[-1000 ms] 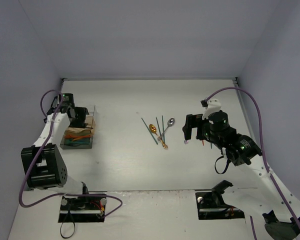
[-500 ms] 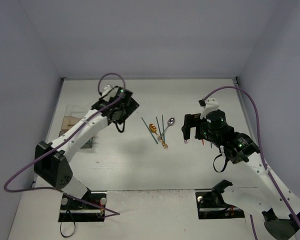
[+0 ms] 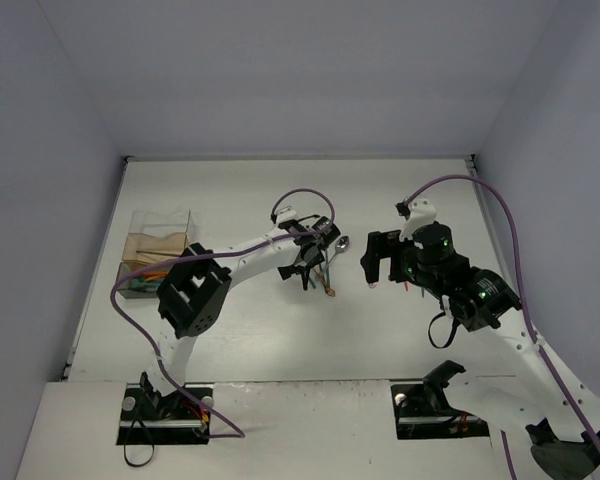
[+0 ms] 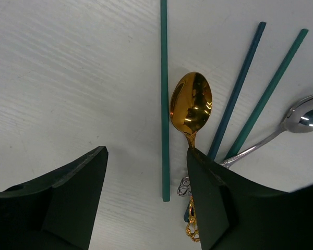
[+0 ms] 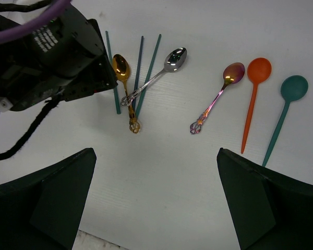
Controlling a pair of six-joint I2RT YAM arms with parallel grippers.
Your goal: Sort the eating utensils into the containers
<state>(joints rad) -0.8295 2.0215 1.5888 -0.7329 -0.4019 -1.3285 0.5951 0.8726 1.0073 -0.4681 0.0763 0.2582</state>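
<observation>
Seen from above, the white desk (image 3: 400, 200) between pale walls carries the clear container (image 3: 160, 222) at far left, with utensils inside. It is well apart from the left gripper (image 3: 308, 268), which is over the mid-desk pile.

Left wrist: jaws spread, empty, straddling one of three chopsticks (image 4: 164, 104). One gold spoon (image 4: 191, 101) and one silver spoon (image 4: 302, 114) lie beside it.

Only the right wrist shows one pink spoon (image 5: 219, 96), one orange spoon (image 5: 253, 94) and one teal spoon (image 5: 284, 109). The right gripper (image 5: 156, 152) gapes wide, holding nothing.

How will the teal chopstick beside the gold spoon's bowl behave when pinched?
The teal chopstick looks dead straight, so probably stiff and light. Slim and flat on the table, it may roll or slip when pinched. It nearly touches the gold spoon, which might get nudged.
</observation>
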